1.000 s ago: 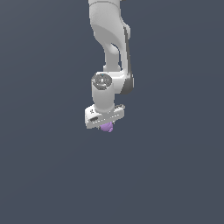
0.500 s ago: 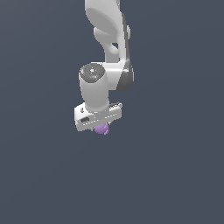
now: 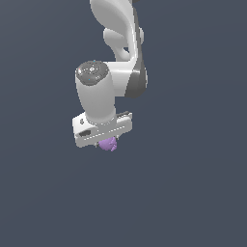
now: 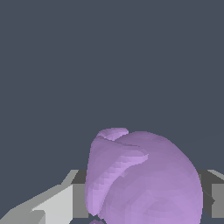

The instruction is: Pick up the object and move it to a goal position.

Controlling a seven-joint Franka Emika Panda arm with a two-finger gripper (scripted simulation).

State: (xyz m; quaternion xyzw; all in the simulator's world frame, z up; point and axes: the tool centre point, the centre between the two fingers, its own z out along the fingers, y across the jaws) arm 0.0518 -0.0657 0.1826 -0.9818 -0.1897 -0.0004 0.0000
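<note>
Change: arm is swinging toward the exterior view's left, carrying the load
Pincer (image 3: 109,143): gripping the object (image 3: 109,144) between its fingers

The object (image 3: 109,144) sits directly beneath the pincer (image 3: 107,143), apparently between its fingers (image 4: 57,203).

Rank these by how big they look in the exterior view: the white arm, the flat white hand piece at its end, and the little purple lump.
1. The white arm, by far the largest.
2. The hand piece, a flat bar below it.
3. The purple lump, smallest, peeking out under the bar.
</note>
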